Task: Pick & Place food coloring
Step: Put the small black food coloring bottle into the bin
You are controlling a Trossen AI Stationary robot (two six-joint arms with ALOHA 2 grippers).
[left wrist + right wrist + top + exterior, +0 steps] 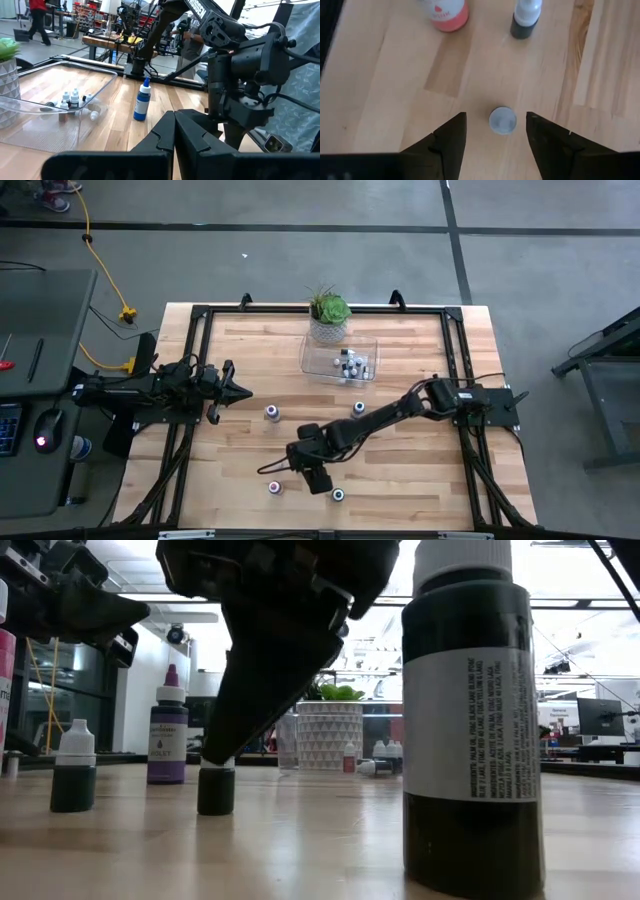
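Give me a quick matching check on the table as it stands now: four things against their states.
1. right pincer
2. left pincer
3. clear tray
4. plant

A. green, in a pale patterned pot
B. open, straddling a white-capped bottle
C. holding several small bottles
D. shut and empty, at the table's left side

Pairs: 1-B, 2-D, 3-C, 4-A

even overhead light, soft shadows — low view backlit, foreground bottle (470, 720) sharp.
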